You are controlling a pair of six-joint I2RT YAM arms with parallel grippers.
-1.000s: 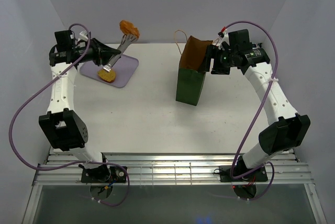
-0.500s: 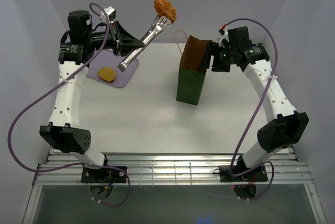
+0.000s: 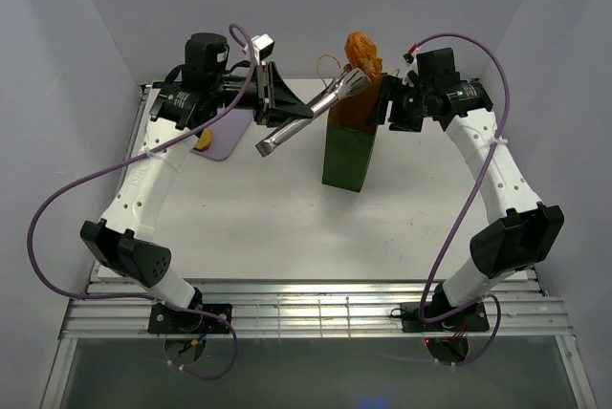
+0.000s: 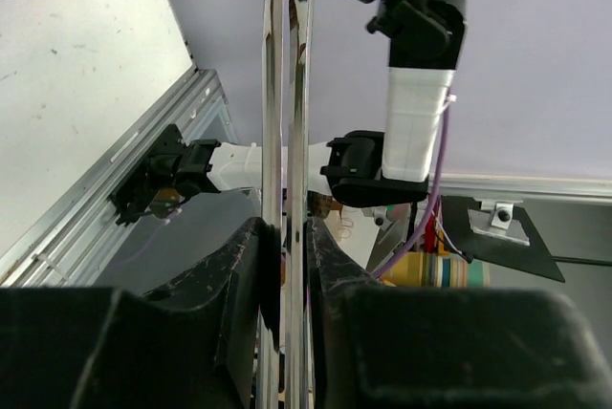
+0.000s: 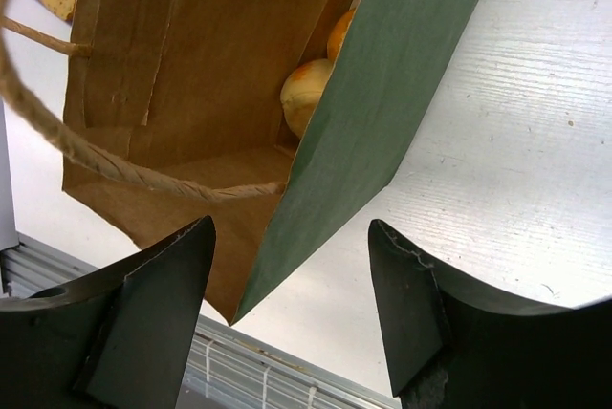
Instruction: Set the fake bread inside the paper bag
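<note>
My left gripper (image 3: 275, 109) is shut on metal tongs (image 3: 311, 113), which pinch a golden-brown lumpy bun (image 3: 361, 49) held high over the open top of the dark green paper bag (image 3: 346, 153). In the left wrist view the tongs (image 4: 287, 94) run up between my closed fingers (image 4: 244, 266). My right gripper (image 3: 387, 108) is open and straddles the bag's right wall (image 5: 382, 94) at the rim, one finger inside and one outside. Two pastries (image 5: 304, 94) lie inside the bag. A flat yellowish slice (image 3: 204, 140) lies on the tray.
The lilac tray (image 3: 227, 132) sits at the back left, partly hidden under my left arm. The bag's tan string handle (image 5: 115, 170) hangs across its mouth. The table's slatted metal front edge (image 3: 316, 309) runs along the bottom.
My left arm has swung right and up, carrying the bun in the tongs from above the tray to over the bag's mouth. The right arm has stayed at the bag.
</note>
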